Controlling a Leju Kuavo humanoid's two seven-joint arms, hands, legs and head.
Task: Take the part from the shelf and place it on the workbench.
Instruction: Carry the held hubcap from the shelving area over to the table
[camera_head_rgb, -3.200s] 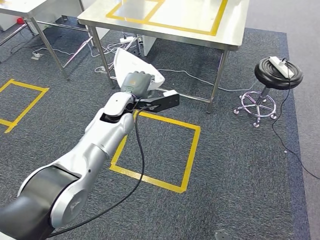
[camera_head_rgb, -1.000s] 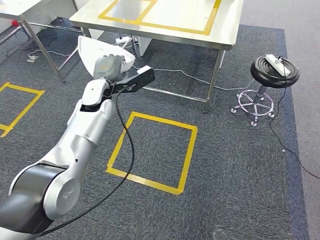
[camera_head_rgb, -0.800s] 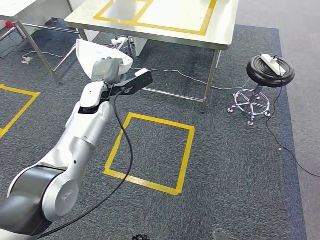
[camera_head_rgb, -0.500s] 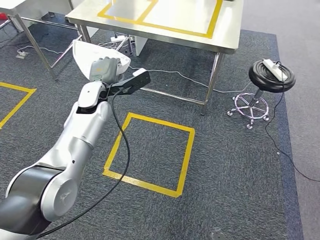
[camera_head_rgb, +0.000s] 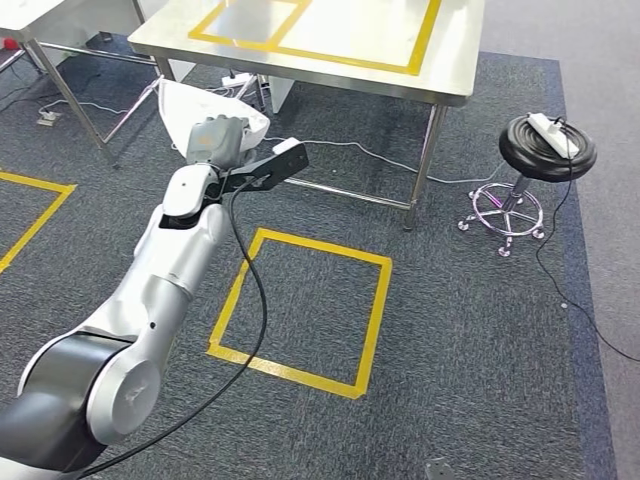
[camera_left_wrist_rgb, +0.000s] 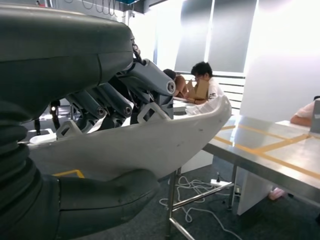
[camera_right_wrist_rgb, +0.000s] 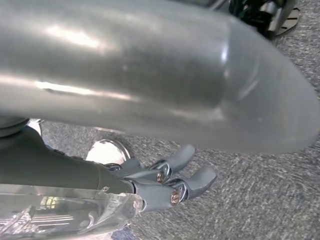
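Note:
A white curved shell part (camera_head_rgb: 179, 106) is gripped in my left hand (camera_head_rgb: 215, 140), raised in front of me over the carpet. It hangs just short of the near left corner of the steel workbench (camera_head_rgb: 460, 50), which is marked with yellow tape. In the left wrist view the part (camera_left_wrist_rgb: 151, 142) lies between the thick thumb on one face and the dark fingers (camera_left_wrist_rgb: 113, 97) on the other, with the workbench (camera_left_wrist_rgb: 271, 150) beyond its tip. My right hand (camera_right_wrist_rgb: 170, 182) hangs over the carpet with loosely spread fingers and holds nothing.
A black stool (camera_head_rgb: 547, 148) carrying a power strip stands right of the workbench. A yellow tape square (camera_head_rgb: 302, 300) marks the carpet ahead. Cables (camera_head_rgb: 226, 92) lie under the workbench, and a second steel table (camera_head_rgb: 45, 20) stands at the left. People (camera_left_wrist_rgb: 202, 82) sit far behind.
The whole picture has shifted, so the camera has moved. My left hand keeps its hold on the white part, held up toward the workbench's corner throughout.

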